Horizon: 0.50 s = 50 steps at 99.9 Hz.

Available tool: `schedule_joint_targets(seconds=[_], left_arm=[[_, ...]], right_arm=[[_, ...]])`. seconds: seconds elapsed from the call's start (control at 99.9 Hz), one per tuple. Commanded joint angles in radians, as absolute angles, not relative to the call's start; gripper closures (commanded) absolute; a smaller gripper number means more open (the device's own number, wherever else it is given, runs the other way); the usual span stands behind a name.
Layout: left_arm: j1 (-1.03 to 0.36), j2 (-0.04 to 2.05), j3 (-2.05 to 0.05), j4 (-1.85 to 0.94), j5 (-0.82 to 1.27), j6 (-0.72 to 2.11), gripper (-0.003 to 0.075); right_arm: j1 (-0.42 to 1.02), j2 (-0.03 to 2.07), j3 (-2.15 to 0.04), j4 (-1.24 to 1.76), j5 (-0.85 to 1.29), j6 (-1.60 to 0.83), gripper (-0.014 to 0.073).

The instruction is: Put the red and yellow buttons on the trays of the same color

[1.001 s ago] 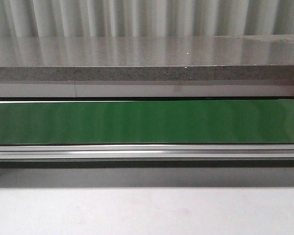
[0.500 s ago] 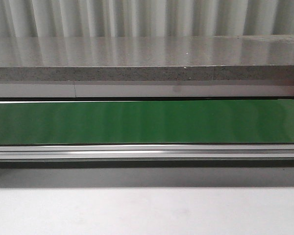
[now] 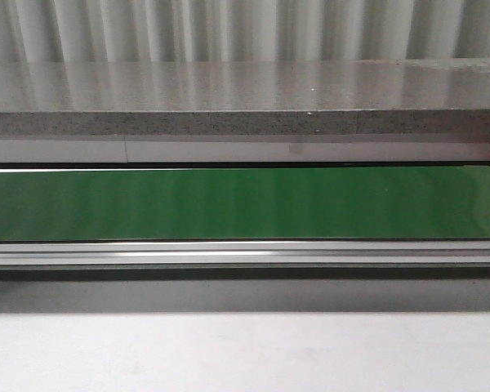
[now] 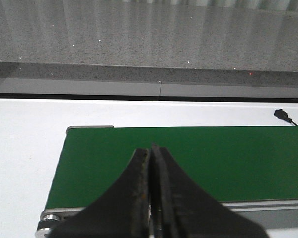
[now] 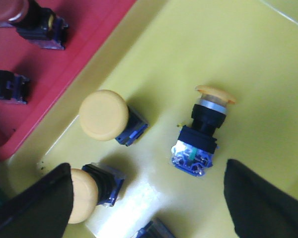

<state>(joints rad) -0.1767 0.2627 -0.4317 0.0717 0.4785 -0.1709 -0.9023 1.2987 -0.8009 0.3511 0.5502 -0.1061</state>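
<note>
In the right wrist view my right gripper [image 5: 149,193] hangs open over the yellow tray [image 5: 188,54], nothing between its fingers. Three yellow buttons lie on that tray: one [image 5: 105,115] with its cap facing up, one [image 5: 204,130] on its side with the blue base showing, one [image 5: 89,194] partly behind a fingertip [image 5: 44,203]. A blue base [image 5: 154,231] peeks in at the edge. The red tray [image 5: 64,54] beside it holds buttons: a red one [image 5: 25,17] and a dark base [image 5: 7,87]. My left gripper [image 4: 151,151] is shut and empty above the green belt [image 4: 213,158].
The front view shows only the green conveyor belt [image 3: 245,202] with its aluminium rail [image 3: 245,253], a grey stone ledge [image 3: 245,122] behind and white table in front. A small black connector [image 4: 282,114] lies on the white surface past the belt.
</note>
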Motion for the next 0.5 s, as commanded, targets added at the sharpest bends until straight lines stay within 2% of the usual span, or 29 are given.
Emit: schedule_joint_targets(seconds=[0.0, 0.49], left_arm=[[-0.186, 0.274, -0.457, 0.067, 0.4, -0.175, 0.074], [-0.186, 0.274, -0.457, 0.067, 0.4, -0.175, 0.074]], right_arm=[[-0.872, 1.234, -0.82, 0.376, 0.526, -0.106, -0.0022], [-0.433, 1.015, -0.82, 0.382, 0.537, -0.225, -0.0021]])
